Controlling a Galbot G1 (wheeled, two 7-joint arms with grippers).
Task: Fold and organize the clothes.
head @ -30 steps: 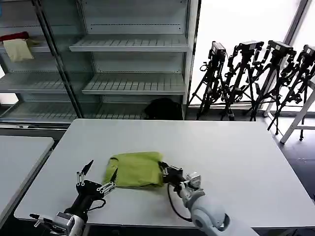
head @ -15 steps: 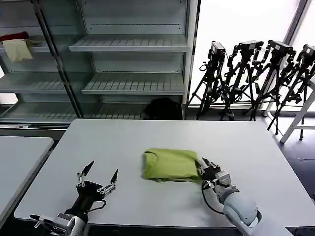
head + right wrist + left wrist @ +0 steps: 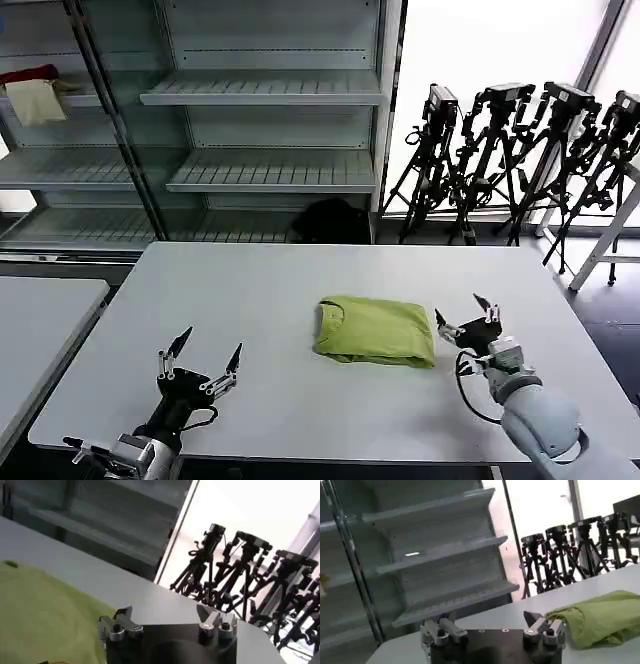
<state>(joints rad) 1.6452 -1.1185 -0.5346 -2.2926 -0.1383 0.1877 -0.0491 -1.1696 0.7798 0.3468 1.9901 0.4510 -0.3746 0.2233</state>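
Head view, left to right. The left gripper (image 3: 205, 361) hovers over the near left part of the white table (image 3: 250, 290), its fingers (image 3: 176, 343) spread wide and holding nothing, well apart from the cloth. The lime T-shirt (image 3: 373, 331) lies folded into a compact rectangle at the table's centre, round neck toward the left; no print, label or readable writing shows on it. The right gripper (image 3: 465, 316) sits just beside the shirt's right edge, fingers (image 3: 481, 303) opened wide, gripping nothing. In the right wrist view the T-shirt (image 3: 45, 615) lies beside the spread fingers (image 3: 121, 615).
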